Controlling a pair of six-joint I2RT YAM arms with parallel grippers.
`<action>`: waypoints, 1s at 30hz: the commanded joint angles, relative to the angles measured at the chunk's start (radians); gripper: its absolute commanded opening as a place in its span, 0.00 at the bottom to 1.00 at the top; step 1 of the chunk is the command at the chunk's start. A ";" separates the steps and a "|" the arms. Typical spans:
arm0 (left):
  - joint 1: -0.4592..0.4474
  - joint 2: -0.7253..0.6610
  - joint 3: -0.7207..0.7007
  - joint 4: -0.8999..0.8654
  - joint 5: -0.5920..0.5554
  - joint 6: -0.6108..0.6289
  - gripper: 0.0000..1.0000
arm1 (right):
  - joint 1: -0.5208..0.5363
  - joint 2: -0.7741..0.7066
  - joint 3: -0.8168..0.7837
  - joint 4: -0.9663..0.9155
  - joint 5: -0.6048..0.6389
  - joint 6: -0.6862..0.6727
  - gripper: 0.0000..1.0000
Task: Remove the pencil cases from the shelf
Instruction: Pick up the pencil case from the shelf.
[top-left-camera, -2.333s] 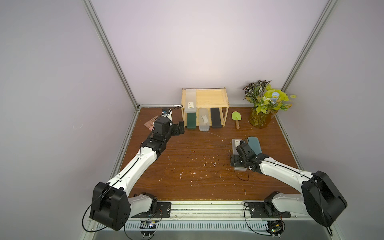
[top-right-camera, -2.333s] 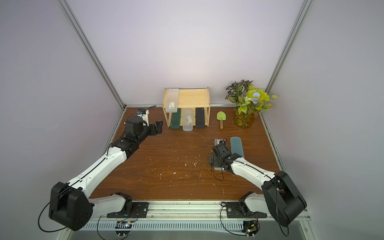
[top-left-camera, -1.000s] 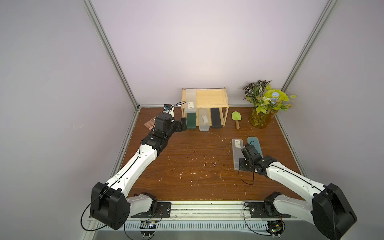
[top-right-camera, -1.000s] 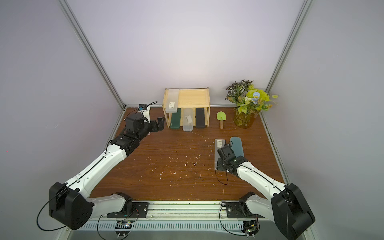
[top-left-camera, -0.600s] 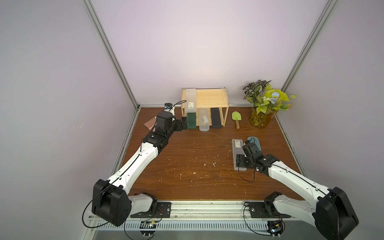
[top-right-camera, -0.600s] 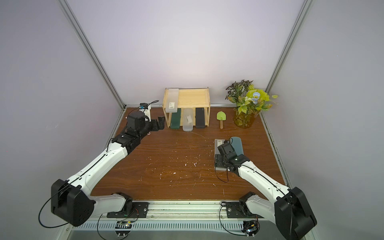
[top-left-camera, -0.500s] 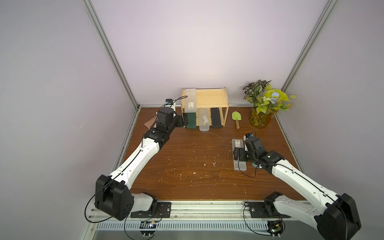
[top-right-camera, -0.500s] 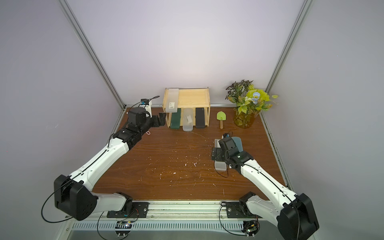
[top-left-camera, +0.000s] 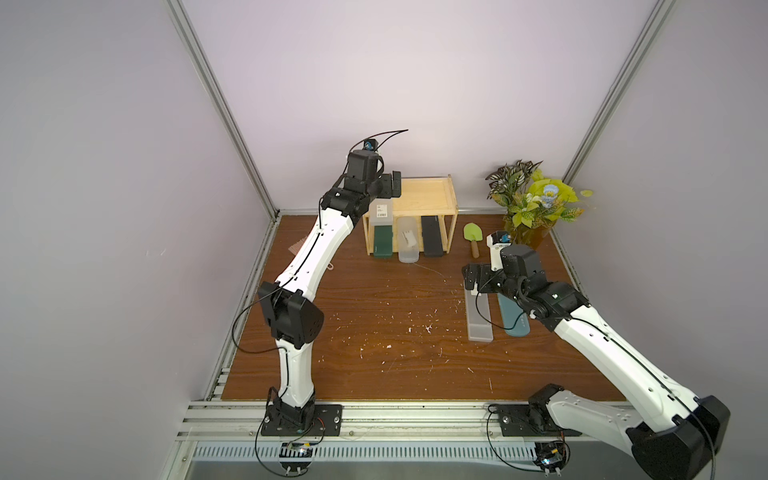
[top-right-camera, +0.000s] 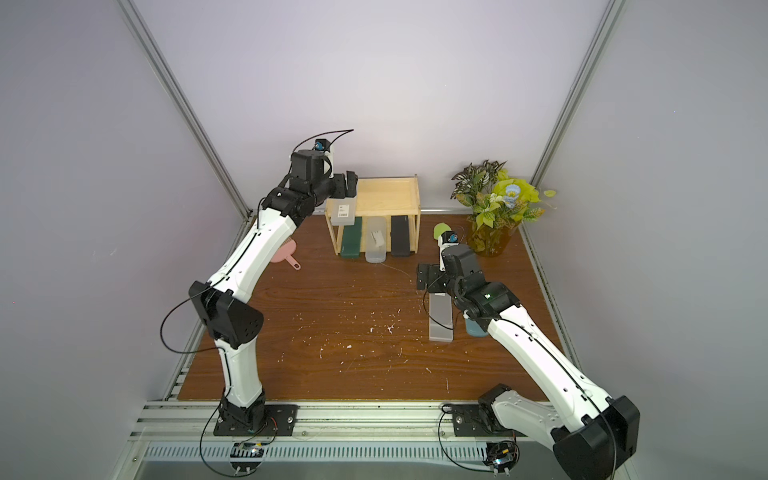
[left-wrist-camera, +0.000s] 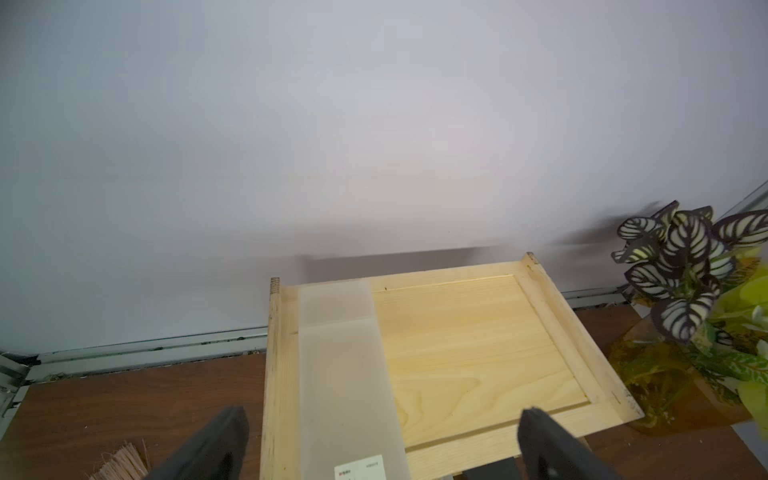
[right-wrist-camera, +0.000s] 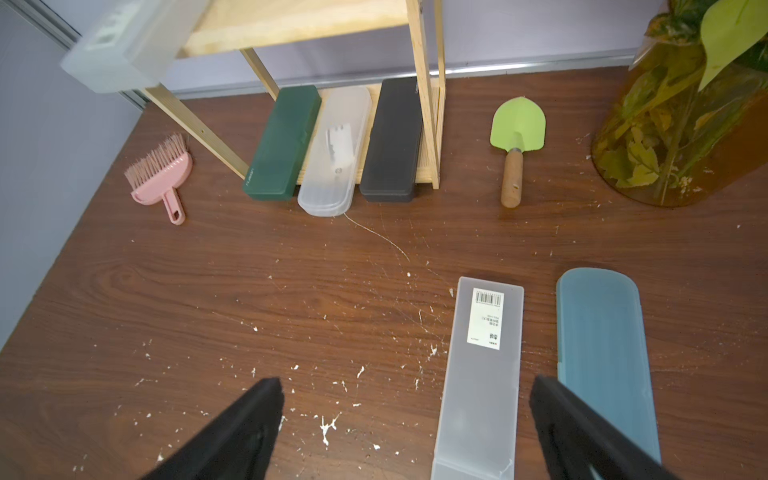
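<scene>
The shelf (top-left-camera: 440, 195) (top-right-camera: 399, 195) stands at the back of the table. On the left of its top board (left-wrist-camera: 478, 353) lies a frosted grey pencil case (top-left-camera: 382, 211) (top-right-camera: 342, 211) (left-wrist-camera: 345, 374). My left gripper (top-left-camera: 392, 189) (top-right-camera: 351, 185) (left-wrist-camera: 382, 436) hovers open over that case's front part, a finger on either side. The lower tier holds a dark green case (top-left-camera: 383, 243) (right-wrist-camera: 282, 145), a clear case (top-left-camera: 407, 241) (right-wrist-camera: 336, 153) and a black case (top-left-camera: 432, 237) (right-wrist-camera: 392, 141). My right gripper (top-left-camera: 473, 278) (right-wrist-camera: 405, 415) is open above a second frosted case (top-left-camera: 478, 318) (right-wrist-camera: 482, 374) lying beside a teal case (top-left-camera: 513, 320) (right-wrist-camera: 602, 353) on the table.
A green trowel (top-left-camera: 472, 235) (right-wrist-camera: 517, 133) lies right of the shelf, and a potted plant (top-left-camera: 532, 203) (right-wrist-camera: 681, 124) stands in the back right corner. A pink brush (top-right-camera: 284, 253) (right-wrist-camera: 160, 174) lies left of the shelf. White flecks dot the wooden table (top-left-camera: 374, 324).
My left gripper has risen from beside the shelf's lower tier to over its top board. My right gripper has moved along the table's frosted case toward the shelf.
</scene>
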 joint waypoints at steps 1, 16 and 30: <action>-0.012 0.051 0.064 -0.094 -0.023 0.008 1.00 | -0.004 0.002 -0.020 -0.002 -0.009 -0.018 1.00; -0.028 0.192 0.126 -0.092 -0.114 0.019 1.00 | -0.020 -0.002 -0.055 -0.017 0.042 -0.038 1.00; -0.028 0.256 0.148 -0.093 -0.145 -0.010 1.00 | -0.066 0.001 -0.064 -0.029 0.006 -0.062 1.00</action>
